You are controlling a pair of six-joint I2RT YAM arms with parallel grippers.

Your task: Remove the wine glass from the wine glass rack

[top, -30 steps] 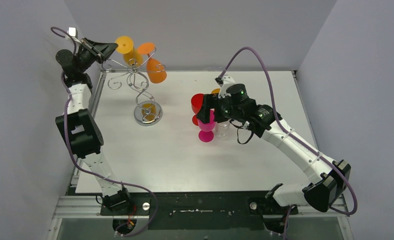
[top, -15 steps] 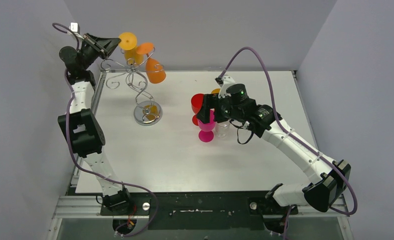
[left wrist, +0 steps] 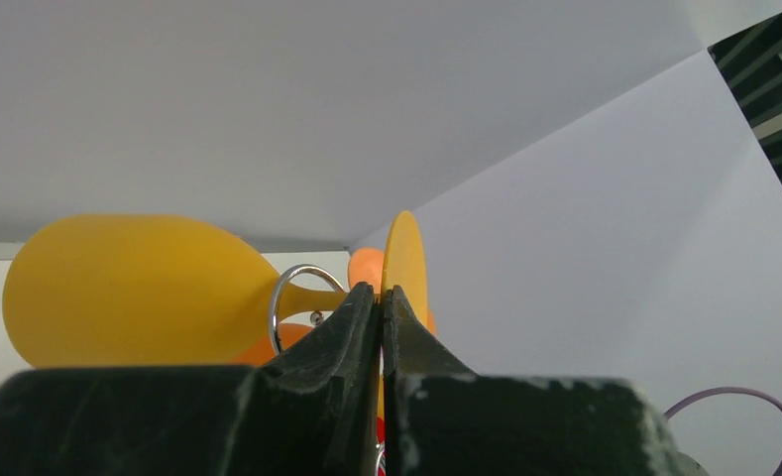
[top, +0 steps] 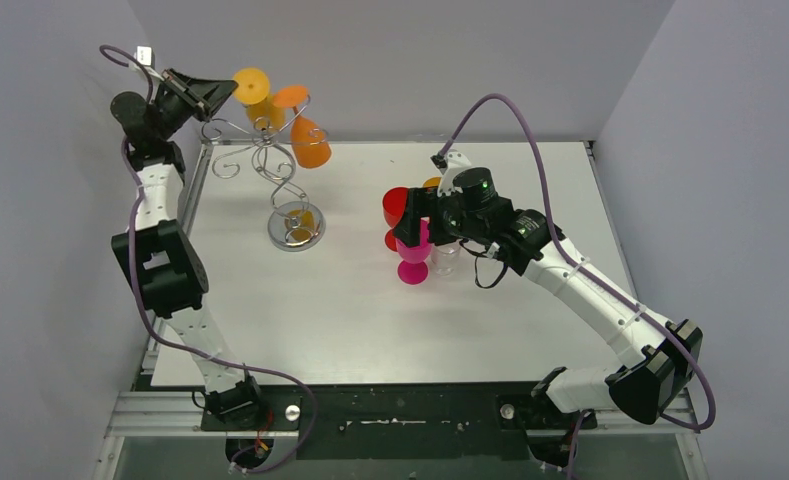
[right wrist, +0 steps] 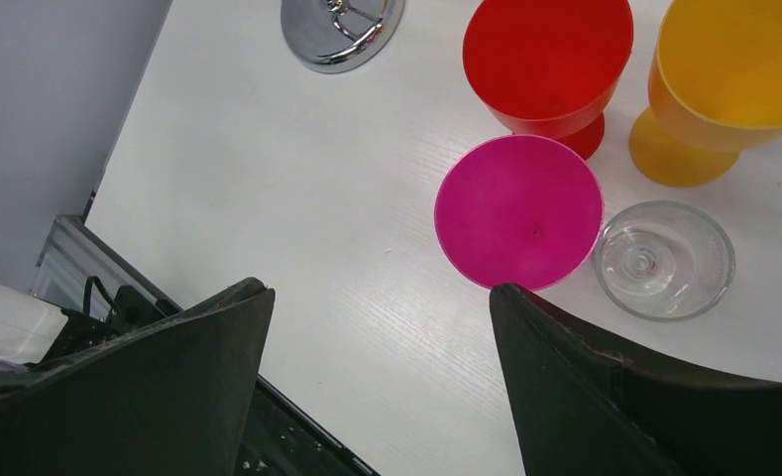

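The silver wine glass rack (top: 282, 185) stands at the table's back left on its round base (top: 296, 226). A yellow wine glass (top: 255, 92) hangs upside down from its scroll arms, and an orange one (top: 312, 142) hangs beside it. My left gripper (top: 225, 90) is up at the rack, shut on the thin rim of the yellow glass's foot (left wrist: 406, 253). In the left wrist view the yellow bowl (left wrist: 129, 288) lies left of the left gripper (left wrist: 382, 290), its stem passing through a wire ring (left wrist: 279, 297). My right gripper (right wrist: 379, 291) stands open and empty over the table.
Below the right gripper (top: 410, 222) stand a pink glass (right wrist: 518, 211), a red glass (right wrist: 548, 59), a yellow-orange glass (right wrist: 733, 79) and a clear glass (right wrist: 664, 258). The rack's base (right wrist: 342, 30) lies to their left. Grey walls enclose the table.
The left gripper swayed slightly right and then back, and the yellow glass's foot shifted with it. The right arm has not moved.
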